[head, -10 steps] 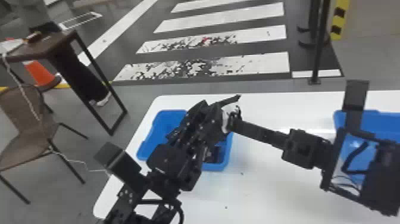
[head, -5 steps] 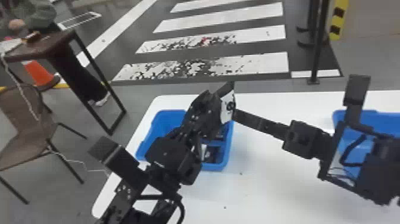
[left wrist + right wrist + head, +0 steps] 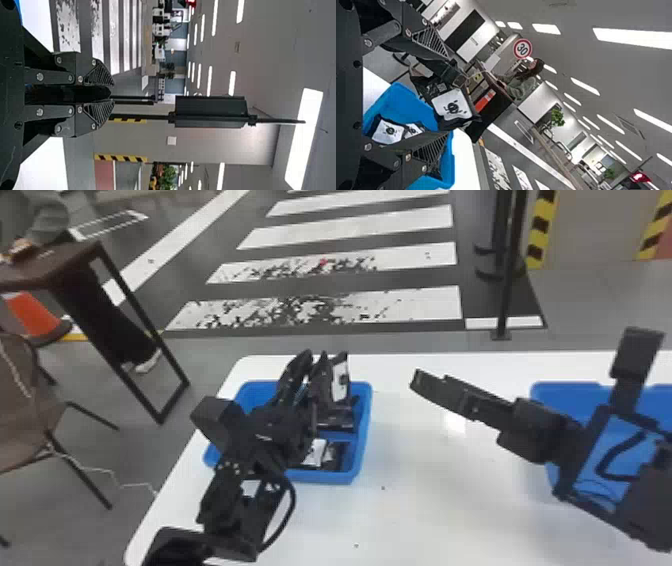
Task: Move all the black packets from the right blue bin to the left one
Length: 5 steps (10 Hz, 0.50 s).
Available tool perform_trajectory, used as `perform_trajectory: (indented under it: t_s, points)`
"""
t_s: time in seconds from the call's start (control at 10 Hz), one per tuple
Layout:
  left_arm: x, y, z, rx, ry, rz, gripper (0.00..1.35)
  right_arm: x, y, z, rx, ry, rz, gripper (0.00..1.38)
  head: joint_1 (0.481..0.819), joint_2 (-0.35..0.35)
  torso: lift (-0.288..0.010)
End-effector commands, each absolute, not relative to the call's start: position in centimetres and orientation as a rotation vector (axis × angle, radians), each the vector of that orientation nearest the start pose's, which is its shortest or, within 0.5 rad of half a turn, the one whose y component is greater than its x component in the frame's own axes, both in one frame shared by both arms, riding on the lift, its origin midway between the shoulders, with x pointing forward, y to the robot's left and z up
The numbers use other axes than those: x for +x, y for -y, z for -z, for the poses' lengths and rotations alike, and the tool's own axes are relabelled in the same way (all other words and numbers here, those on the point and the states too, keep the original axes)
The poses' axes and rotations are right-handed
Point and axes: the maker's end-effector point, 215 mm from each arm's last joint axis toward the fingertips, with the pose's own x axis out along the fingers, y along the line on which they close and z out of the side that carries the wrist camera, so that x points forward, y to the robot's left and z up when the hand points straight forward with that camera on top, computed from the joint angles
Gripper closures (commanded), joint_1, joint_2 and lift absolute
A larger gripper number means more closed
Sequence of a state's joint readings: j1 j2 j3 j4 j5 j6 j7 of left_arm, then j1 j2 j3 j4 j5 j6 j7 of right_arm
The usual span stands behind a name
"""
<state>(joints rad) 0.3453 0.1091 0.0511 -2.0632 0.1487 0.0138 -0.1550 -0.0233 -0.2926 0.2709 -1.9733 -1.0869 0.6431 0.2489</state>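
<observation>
The jaws of the left gripper (image 3: 316, 362) are closed on one black packet (image 3: 341, 380), while the jaws of the right gripper (image 3: 415, 381) stand wide apart and empty. In the head view, the floor has white crossing stripes (image 3: 350, 227) at twelve o'clock. The white counter (image 3: 430, 510) lies at six o'clock, a dark table (image 3: 65, 265) at ten, and a brown chair (image 3: 30, 405) at nine. On the counter, the left blue bin (image 3: 325, 477) is at seven and the right blue bin (image 3: 545, 391) between three and four. The held packet is above the left bin, where other packets (image 3: 315, 452) lie. Compared with half a second ago, this packet has moved toward nine o'clock, and the two grippers are now more apart.
</observation>
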Motion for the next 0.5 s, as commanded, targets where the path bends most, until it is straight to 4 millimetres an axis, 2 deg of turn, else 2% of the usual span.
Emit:
perform_trajectory:
  t_s: [0.0, 0.1, 0.2, 0.4]
  points:
    - [49.4, -26.1, 23.9, 0.013, 0.205, 0.094, 0.07, 46.3, 0.0, 24.6, 0.645, -0.311, -0.915, 0.14, 0.679, 0.287, -0.14]
    - [48.8, -27.6, 22.4, 0.032, 0.255, 0.063, 0.08, 45.8, 0.8, 24.6, 0.634, -0.306, -0.899, 0.14, 0.666, 0.292, -0.14]
    - [47.9, -27.9, 20.7, 0.033, 0.323, 0.057, 0.18, 45.4, 2.1, 24.8, 0.632, -0.301, -0.872, 0.14, 0.655, 0.299, -0.14]
    - [44.8, -26.8, 18.0, -0.035, 0.426, 0.076, 0.23, 45.2, 5.6, 25.8, 0.591, -0.279, -0.777, 0.14, 0.65, 0.292, -0.14]
